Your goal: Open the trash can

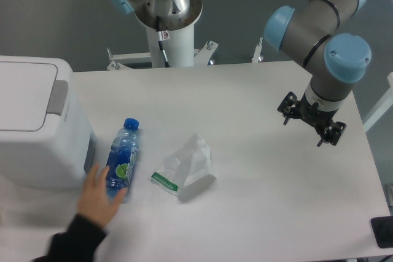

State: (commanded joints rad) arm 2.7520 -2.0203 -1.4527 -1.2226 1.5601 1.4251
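Above the table's (258, 213) right side, the tool (311, 119) hangs empty, its spread indiscernible.

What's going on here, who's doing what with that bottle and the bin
A person's hand rests on the lower end of a blue water bottle lying on the table, beside the white trash can. The trash can's lid is shut, its grey tab untouched. A tissue pack lies mid-table. The robot's gripper hangs over the far right side, away from everything; its fingers aren't clearly visible.
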